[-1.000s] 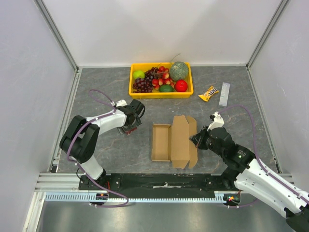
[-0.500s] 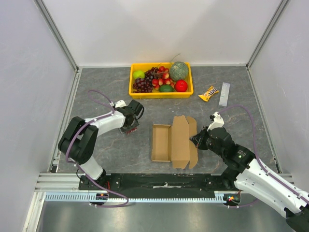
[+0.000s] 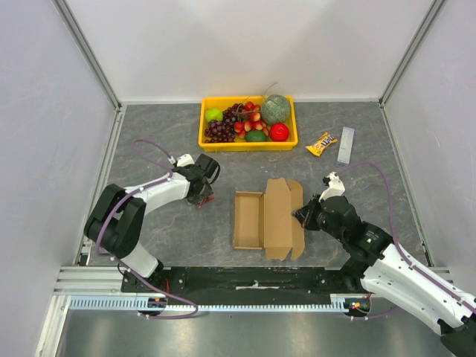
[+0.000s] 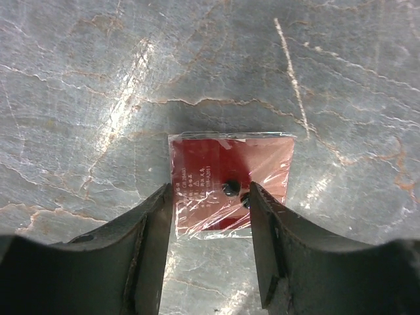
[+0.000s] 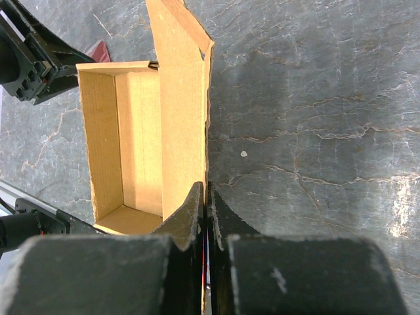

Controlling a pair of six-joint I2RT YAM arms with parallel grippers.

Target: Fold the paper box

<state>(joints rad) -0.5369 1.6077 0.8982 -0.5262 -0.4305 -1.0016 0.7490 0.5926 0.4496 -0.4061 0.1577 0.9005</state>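
The paper box lies in the middle of the table, its brown tray part open to the left and its lid flap raised on the right. My right gripper is shut on the lid's right edge; in the right wrist view the fingers pinch the cardboard. My left gripper is to the box's left, pointing down over a small dark-red packet that lies flat on the table. Its jaws stand apart, one fingertip at the packet's left edge, the other over its near part.
A yellow tray of fruit stands at the back centre. A yellow snack packet and a grey strip lie at the back right. White walls close in the table on three sides.
My left gripper's jaws have narrowed over the dark-red packet. The right gripper and the box have not moved.
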